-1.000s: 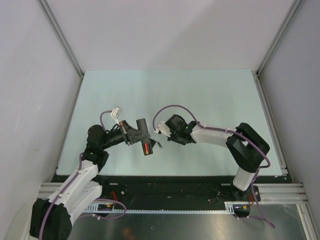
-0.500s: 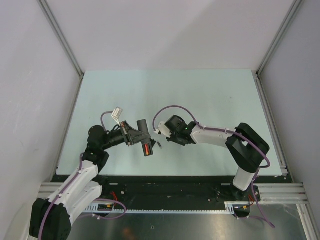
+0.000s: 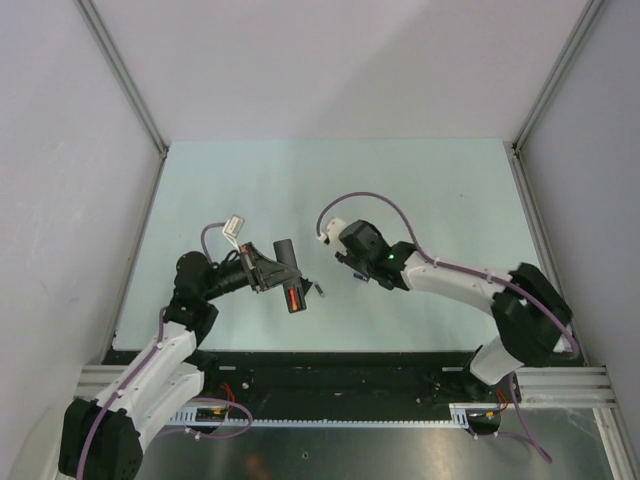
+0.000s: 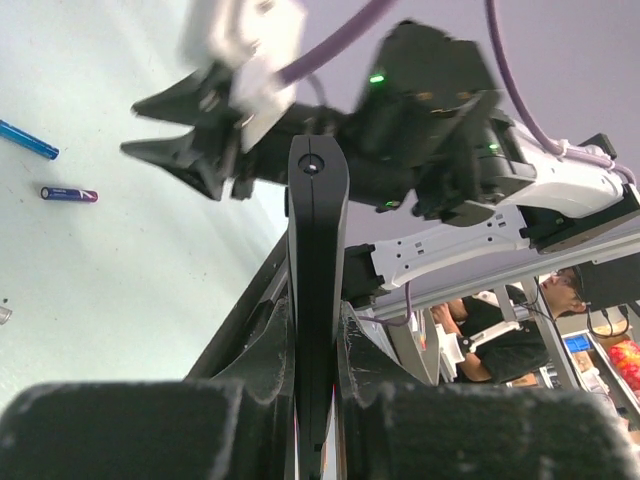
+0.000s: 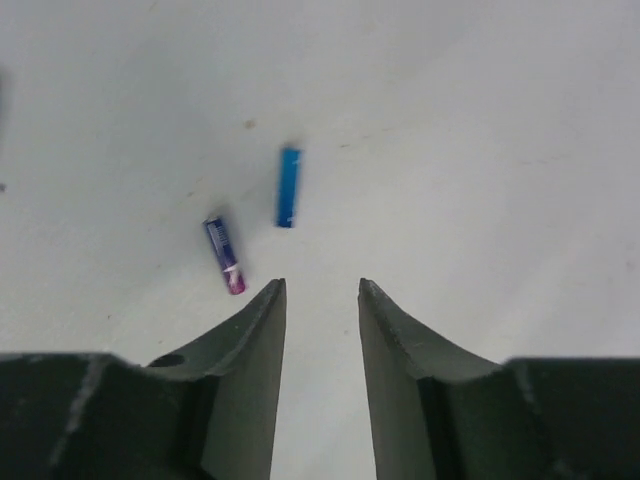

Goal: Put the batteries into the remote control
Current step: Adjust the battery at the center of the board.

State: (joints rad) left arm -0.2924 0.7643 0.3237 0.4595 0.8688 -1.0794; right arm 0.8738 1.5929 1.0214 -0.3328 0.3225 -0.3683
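Note:
My left gripper [image 3: 275, 272] is shut on the remote control [image 3: 285, 250], a slim black bar held above the table. A red-orange battery [image 3: 293, 298] sits in its near end. In the left wrist view the remote [image 4: 318, 230] stands clamped edge-on between the fingers [image 4: 262, 350]. Two loose batteries lie on the table, one blue [image 5: 289, 186] and one purple [image 5: 225, 255]. My right gripper [image 5: 322, 285] hovers open just short of them with nothing between its jaws. From above, this gripper [image 3: 348, 262] is to the right of the remote and apart from it.
A small dark piece [image 3: 320, 292] lies on the pale green table [image 3: 430, 190] near the remote's lower end. Grey walls with metal rails close in the table on the left, right and back. The black base rail [image 3: 330, 370] runs along the near edge.
My right gripper has opened and risen, and now stands just short of the loose batteries. The left arm and the remote have not moved.

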